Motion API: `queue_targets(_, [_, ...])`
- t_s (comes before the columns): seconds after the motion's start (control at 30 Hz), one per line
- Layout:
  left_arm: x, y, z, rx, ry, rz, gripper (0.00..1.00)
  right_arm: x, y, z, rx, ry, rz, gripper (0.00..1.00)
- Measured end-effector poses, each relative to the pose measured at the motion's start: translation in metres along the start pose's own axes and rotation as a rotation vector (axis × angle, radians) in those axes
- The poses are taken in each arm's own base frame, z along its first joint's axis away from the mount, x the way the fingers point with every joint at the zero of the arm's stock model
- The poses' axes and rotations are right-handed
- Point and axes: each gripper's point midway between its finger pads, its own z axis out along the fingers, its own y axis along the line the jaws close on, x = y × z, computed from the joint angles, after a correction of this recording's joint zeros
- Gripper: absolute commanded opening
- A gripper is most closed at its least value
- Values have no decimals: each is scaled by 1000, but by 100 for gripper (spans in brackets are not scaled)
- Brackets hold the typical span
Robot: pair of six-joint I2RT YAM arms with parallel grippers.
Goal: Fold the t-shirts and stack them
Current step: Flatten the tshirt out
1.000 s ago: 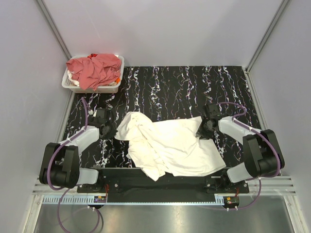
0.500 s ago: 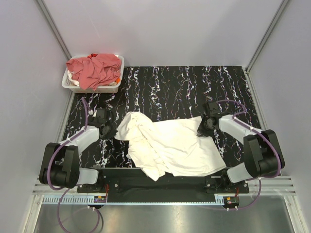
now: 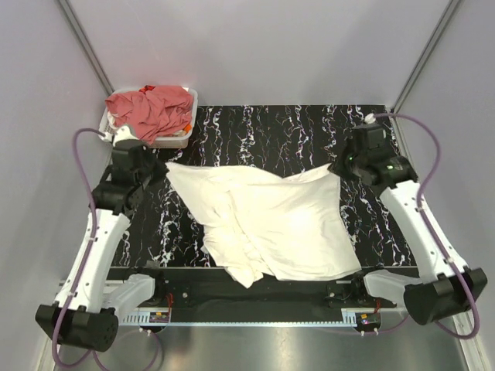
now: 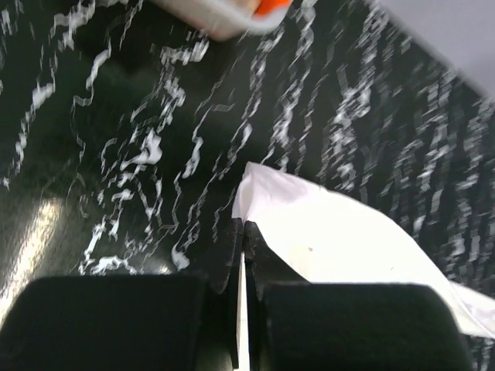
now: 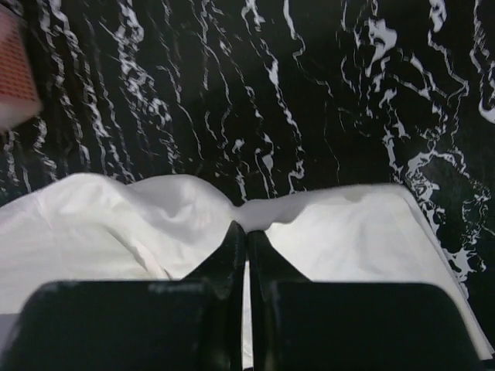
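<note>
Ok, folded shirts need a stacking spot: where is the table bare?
Bare: the far strip of the table, between the basket and the right wall, beyond the white t-shirt; also a narrower strip left of the shirt. Crowded: the middle and near edge, under the shirt.

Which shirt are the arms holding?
The white shirt, pinched by the left end effector and right end effector; the red shirts lie in the basket.

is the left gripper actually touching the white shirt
Touching. The left wrist view shows the left gripper shut on a corner of the white t-shirt, cloth pinched between its jaws.
</note>
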Motion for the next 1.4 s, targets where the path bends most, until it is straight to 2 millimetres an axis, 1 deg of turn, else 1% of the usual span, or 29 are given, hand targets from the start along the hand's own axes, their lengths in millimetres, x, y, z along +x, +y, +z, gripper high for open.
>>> queue_targets(0.1, [-38, -22, -32, 65, -83, -13, 0, -30, 14, -43, -47, -99, -1, 0])
queue_targets(0.2, [-66, -39, -64, 128, -147, -19, 0, -56, 25, -91, -100, -201, -6, 0])
queue_targets(0.3, [-95, -58, -103, 211, -224, -11, 0, -71, 30, -137, -156, -292, -15, 0])
queue_targets(0.37, [-115, -74, -132, 291, -277, 6, 0, -78, 30, -169, -193, -355, -17, 0])
queue_targets(0.4, [-123, -82, -148, 334, -303, 17, 0, -80, 30, -182, -207, -380, -17, 0])
queue_targets(0.47, [-137, -97, -179, 420, -350, 45, 0, -82, 28, -216, -253, -446, -18, 0])
queue_targets(0.5, [-143, -104, -195, 464, -374, 60, 0, -83, 27, -227, -272, -471, -19, 0])
queue_targets(0.6, [-157, -120, -245, 585, -446, 104, 0, -79, 21, -273, -345, -561, -19, 0])
queue_targets(0.63, [-159, -123, -259, 616, -465, 115, 0, -77, 18, -290, -373, -594, -20, 0])
queue_targets(0.77, [-172, -138, -332, 779, -579, 177, 0, -66, 7, -349, -470, -713, -28, 0])
queue_targets(0.87, [-177, -146, -385, 895, -672, 226, 0, -61, -9, -389, -498, -814, -14, 0])
queue_targets(0.9, [-179, -148, -403, 931, -709, 239, 0, -62, -18, -407, -494, -868, 5, 0])
queue_targets(0.93, [-180, -149, -417, 957, -738, 249, 0, -63, -21, -414, -491, -887, 13, 0])
queue_targets(0.97, [-182, -149, -428, 978, -763, 255, 0, -65, -30, -425, -475, -927, 34, 0])
queue_targets(1.03, [-188, -154, -453, 1029, -821, 269, 0, -69, -42, -437, -434, -972, 64, 0])
queue_targets(1.07, [-192, -157, -461, 1049, -841, 271, 0, -72, -47, -440, -405, -988, 78, 0])
queue_targets(1.13, [-201, -165, -468, 1080, -868, 271, 0, -82, -55, -440, -341, -1013, 102, 0])
queue_targets(1.17, [-207, -170, -467, 1089, -873, 268, 0, -89, -57, -436, -301, -1015, 112, 0])
queue_targets(1.23, [-219, -183, -449, 1091, -850, 251, 0, -106, -56, -420, -217, -997, 118, 0])
queue_targets(1.27, [-225, -191, -435, 1088, -828, 240, 0, -116, -54, -407, -171, -978, 117, 0])
queue_targets(1.3, [-232, -200, -415, 1077, -794, 229, 0, -127, -49, -390, -116, -952, 112, 0])
queue_targets(1.37, [-243, -217, -367, 1046, -720, 209, 0, -150, -36, -350, -3, -894, 91, 0])
queue_targets(1.4, [-247, -225, -337, 1022, -675, 199, 0, -159, -30, -324, 65, -856, 72, 0])
